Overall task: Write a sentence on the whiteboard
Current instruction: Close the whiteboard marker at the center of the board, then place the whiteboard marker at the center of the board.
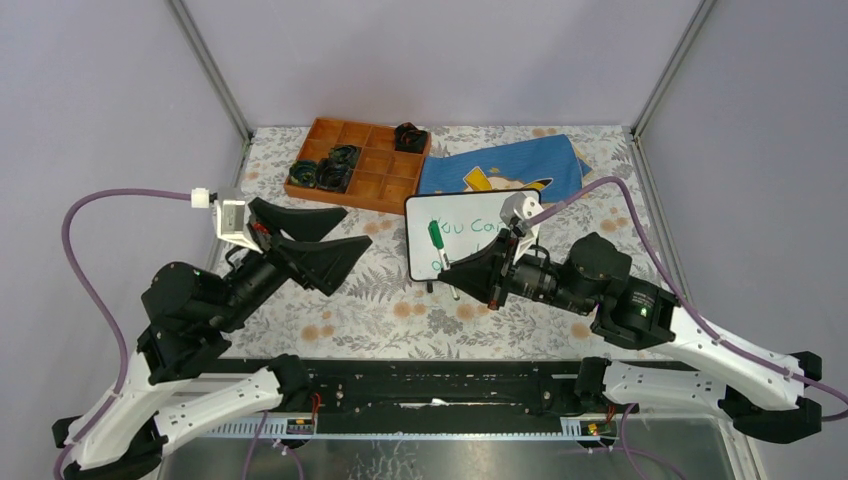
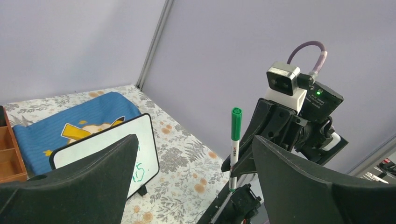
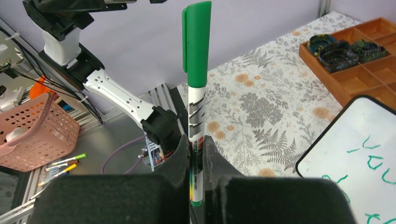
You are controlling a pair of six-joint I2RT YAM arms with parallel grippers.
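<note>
The whiteboard (image 1: pixel 470 232) stands on the flowered table, right of centre, with its black frame and a small foot showing. Green handwriting (image 1: pixel 462 228), part of the sentence, shows on it; my right arm hides the lower line. My right gripper (image 1: pixel 452 272) is in front of the board's left part, shut on a capped green marker (image 1: pixel 437 245) that stands upright (image 3: pixel 196 93) between the jaws (image 3: pixel 196 140). My left gripper (image 1: pixel 350 232) is open and holds nothing, left of the board and apart from it. In the left wrist view the board (image 2: pixel 102 142) lies behind the left finger.
A brown compartment tray (image 1: pixel 355 165) with dark coiled items sits at the back. A blue cloth (image 1: pixel 505 165) with a yellow print lies behind the board. A pink basket (image 3: pixel 32 130) and loose markers are off the table's near edge.
</note>
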